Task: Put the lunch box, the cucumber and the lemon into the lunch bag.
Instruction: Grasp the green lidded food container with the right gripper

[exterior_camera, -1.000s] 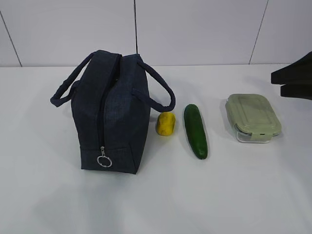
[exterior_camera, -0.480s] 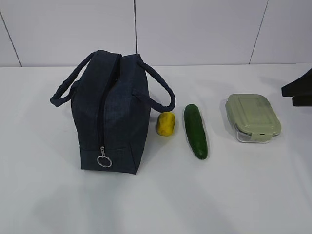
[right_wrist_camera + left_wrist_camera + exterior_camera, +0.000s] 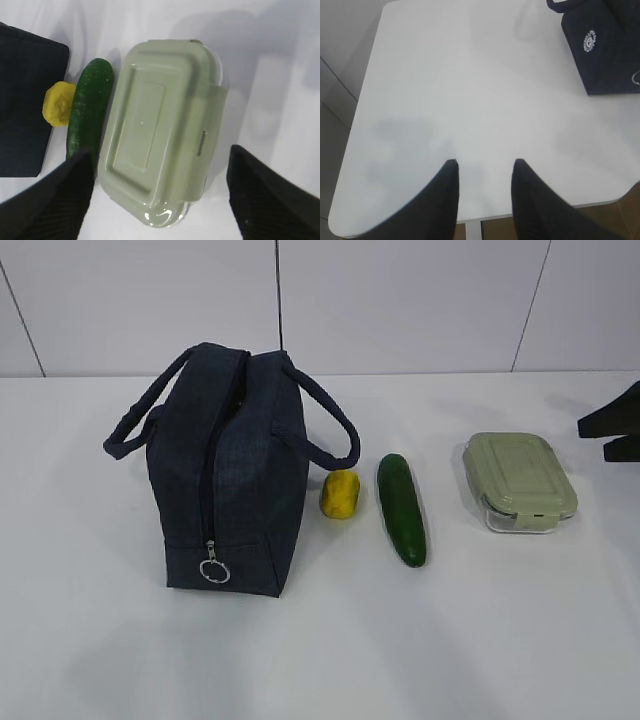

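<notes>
The navy lunch bag stands upright at left, its ring pull low on the near end. The yellow lemon lies just right of it, then the dark green cucumber, then the sage-lidded lunch box. My right gripper is wide open at the right edge, above and behind the lunch box. In the right wrist view the lunch box lies between its open fingers, untouched. My left gripper is open and empty over bare table, the bag far off.
The white table has a front left edge and corner in the left wrist view. A white panelled wall runs behind the table. The right wrist view also shows the cucumber, the lemon and the bag.
My right gripper has come down and moved to the right in the exterior view. The bag, lemon, cucumber and lunch box have not moved.
</notes>
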